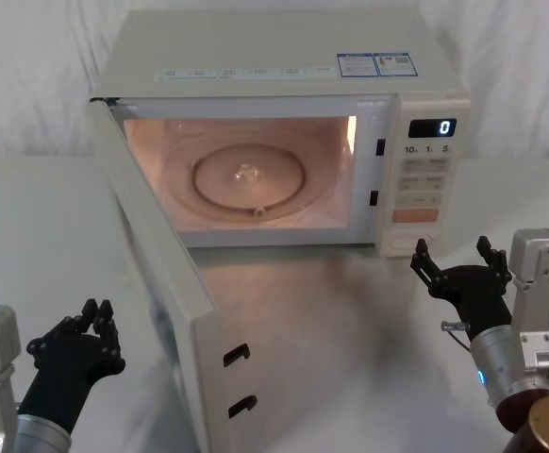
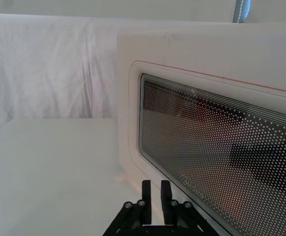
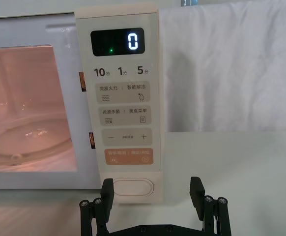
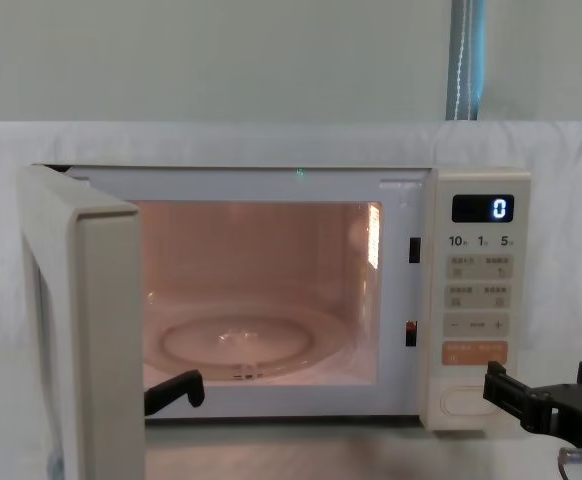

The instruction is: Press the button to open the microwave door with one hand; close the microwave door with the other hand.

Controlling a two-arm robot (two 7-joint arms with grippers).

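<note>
Head view: microwave point(image 1: 284, 57) sits at the far centre of the white table point(image 1: 350, 311), cavity lit, glass turntable point(image 1: 253, 176) visible inside. Microwave door point(image 1: 161, 274) is swung wide open toward the near left, hinged on the left, latch hooks on its near edge. Control panel point(image 1: 425, 179) on the right shows "0"; the button point(image 1: 423, 245) is at the bottom of the panel. Right gripper point(image 1: 456, 260), blue wrist ring, sits just in front of the panel's lower edge, fingers spread wide, nothing held. Left gripper point(image 1: 100, 316), near left, is just outside the open door, fingers close together, nothing between them. Left wrist view: left gripper point(image 2: 154, 189) with fingers nearly together, near the door's point(image 2: 128, 98) outer face, by the lower corner of the dotted window point(image 2: 221, 172); can't tell if it touches. Right wrist view: right gripper point(image 3: 153, 189) wide open, straddling the button point(image 3: 133, 187); one finger overlaps the button's edge, contact unclear. Orange key point(image 3: 128, 156) sits right above the button. Chest view: door point(image 4: 81, 330) open at left, edge-on; right gripper point(image 4: 546, 390) at lower right, just beside the button point(image 4: 468, 401).
</note>
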